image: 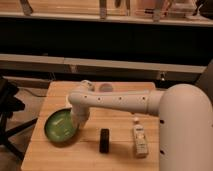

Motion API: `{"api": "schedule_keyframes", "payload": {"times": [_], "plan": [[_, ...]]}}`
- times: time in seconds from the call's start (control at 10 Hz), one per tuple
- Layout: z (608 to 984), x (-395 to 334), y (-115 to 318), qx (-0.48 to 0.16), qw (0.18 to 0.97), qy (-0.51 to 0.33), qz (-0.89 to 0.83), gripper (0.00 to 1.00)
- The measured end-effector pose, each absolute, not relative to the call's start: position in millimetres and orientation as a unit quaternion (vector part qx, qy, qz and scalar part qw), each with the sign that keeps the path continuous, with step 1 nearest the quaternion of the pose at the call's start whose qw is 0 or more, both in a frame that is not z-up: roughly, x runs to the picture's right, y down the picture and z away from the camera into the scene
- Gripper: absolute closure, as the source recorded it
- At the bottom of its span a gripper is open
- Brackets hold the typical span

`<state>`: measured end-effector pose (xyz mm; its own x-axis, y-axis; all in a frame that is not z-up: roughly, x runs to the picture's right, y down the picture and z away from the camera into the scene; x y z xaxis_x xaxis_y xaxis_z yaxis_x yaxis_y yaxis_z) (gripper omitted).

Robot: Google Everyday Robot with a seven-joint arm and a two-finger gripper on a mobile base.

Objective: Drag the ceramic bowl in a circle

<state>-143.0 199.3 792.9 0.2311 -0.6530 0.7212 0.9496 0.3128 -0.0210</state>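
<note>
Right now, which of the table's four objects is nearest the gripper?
The green ceramic bowl: the gripper sits at its rim, while the black block, white item and grey disc lie apart.

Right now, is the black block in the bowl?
No, the black block lies on the table; the gripper is at the ceramic bowl.

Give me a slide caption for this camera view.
Robot gripper poised at the rim of the green bowl on a wooden table, with a black block nearby.

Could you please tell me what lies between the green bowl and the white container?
The black block, in the camera view; the gripper is at the bowl's right edge.
</note>
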Motion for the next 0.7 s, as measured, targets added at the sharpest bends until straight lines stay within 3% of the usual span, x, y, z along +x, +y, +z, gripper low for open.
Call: {"api": "schedule_keyframes", "payload": {"times": [0.7], "plan": [[792.4,-146.8,204.0,-0.234,0.740,-0.325,-0.541,1.00]]}}
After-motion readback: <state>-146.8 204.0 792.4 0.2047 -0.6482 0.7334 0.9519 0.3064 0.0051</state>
